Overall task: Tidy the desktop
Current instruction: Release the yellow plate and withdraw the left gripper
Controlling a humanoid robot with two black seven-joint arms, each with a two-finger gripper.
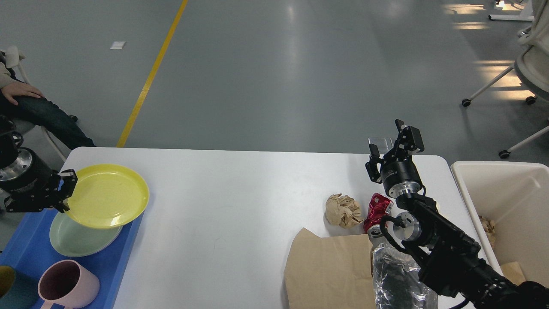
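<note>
Left gripper [67,191]: closed on the left rim of a round yellow plastic plate [107,196], which it holds tilted above a round pale green plate [81,236]. The green plate lies flat on a blue rectangular tray [30,251] at the near left edge of the table. On the same tray, nearer the camera, stands a pink mug [68,283]; a dark teal cup [8,285] is partly cut off by the picture edge beside it.

Right gripper [388,143]: raised above the far right part of the table, fingers spread apart, nothing between them.

Below and just beside the right arm: a crushed red metal can [377,211], with a crumpled ball of brown paper [343,210] close to its left. Nearer the camera lies a flat sheet of brown paper [328,270], and at its right edge a crinkled silver foil bag [399,279], partly hidden by the arm.

The desktop [240,193], a large white rectangular tabletop with rounded corners, fills the lower middle of the view; its centre is bare.

To the right of the table stands a cream-white deep plastic bin [499,193] holding scraps of brown paper.

Beyond the table: grey floor with a yellow line [150,77].
</note>
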